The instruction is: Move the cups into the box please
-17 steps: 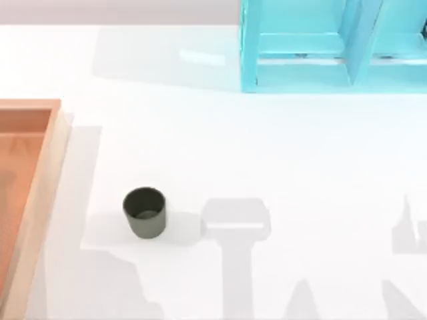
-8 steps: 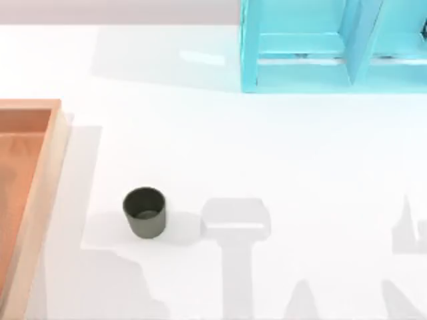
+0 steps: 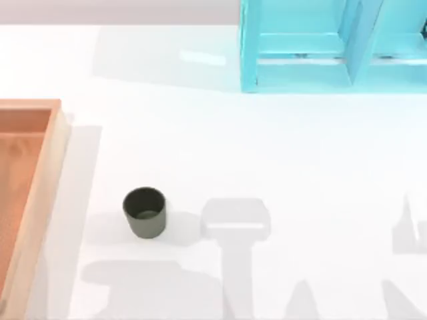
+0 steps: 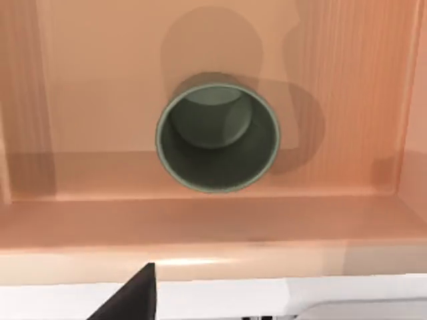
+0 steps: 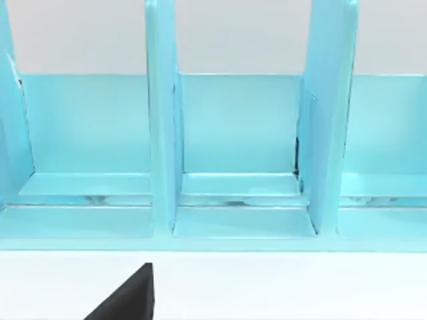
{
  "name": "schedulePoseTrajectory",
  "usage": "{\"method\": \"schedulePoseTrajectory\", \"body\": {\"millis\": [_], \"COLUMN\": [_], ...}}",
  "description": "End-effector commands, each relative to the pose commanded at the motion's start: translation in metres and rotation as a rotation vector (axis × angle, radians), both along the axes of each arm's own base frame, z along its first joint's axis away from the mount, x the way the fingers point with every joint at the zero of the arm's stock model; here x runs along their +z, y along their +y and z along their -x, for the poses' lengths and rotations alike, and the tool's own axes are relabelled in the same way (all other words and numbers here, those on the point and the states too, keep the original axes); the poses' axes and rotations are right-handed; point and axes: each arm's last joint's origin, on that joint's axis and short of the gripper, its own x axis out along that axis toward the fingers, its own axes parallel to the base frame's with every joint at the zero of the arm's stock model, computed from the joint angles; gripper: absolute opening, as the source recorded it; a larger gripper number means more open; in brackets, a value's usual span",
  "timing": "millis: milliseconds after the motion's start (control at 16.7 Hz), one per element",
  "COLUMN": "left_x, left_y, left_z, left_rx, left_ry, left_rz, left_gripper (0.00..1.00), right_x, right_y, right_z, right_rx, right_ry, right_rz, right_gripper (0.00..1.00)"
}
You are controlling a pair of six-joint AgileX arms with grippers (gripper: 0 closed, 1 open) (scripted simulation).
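White table; olive-grey cup upright, round, handleless, matte.

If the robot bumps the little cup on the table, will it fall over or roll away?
The cup stands upright on the white table, so a low nudge probably slides it. It is round and slightly tapered, so if tipped it might roll in a curve. Its matte wall looks stiff, likely not slippery.

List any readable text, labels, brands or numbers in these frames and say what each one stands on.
None: no text, label, brand or number can be read.
The cup on the table: plain matte wall.
The cup in the box: plain.
The box: bare wood.
The cyan frame: plain painted panels.
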Motion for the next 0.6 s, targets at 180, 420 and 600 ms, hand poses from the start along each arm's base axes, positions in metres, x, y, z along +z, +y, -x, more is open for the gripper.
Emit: {"method": "schedulePoseTrajectory", "body": {"millis": [180, 420, 600], "left_x": [0.009, 0.008, 0.004], "left_y": [-0.001, -0.001, -0.011], "left_z": [0.002, 0.002, -0.016], "left_rx": [0.0, 0.003, 0.003], "left_ry": [-0.003, -0.002, 0.023], "left_rz": [-0.003, -0.003, -0.002], "left_gripper": [1.0, 1.0, 1.0], "right_x": [0.0, 0.0, 0.0], "right_y": [0.0, 0.0, 0.0], "right_z": [0.0, 0.0, 0.0], "right_rx": [0.0, 0.0, 0.0], "right_ry": [0.0, 0.0, 0.0], "right_rz": [0.0, 0.0, 0.0], "right_gripper": [1.0, 1.0, 1.0]}}
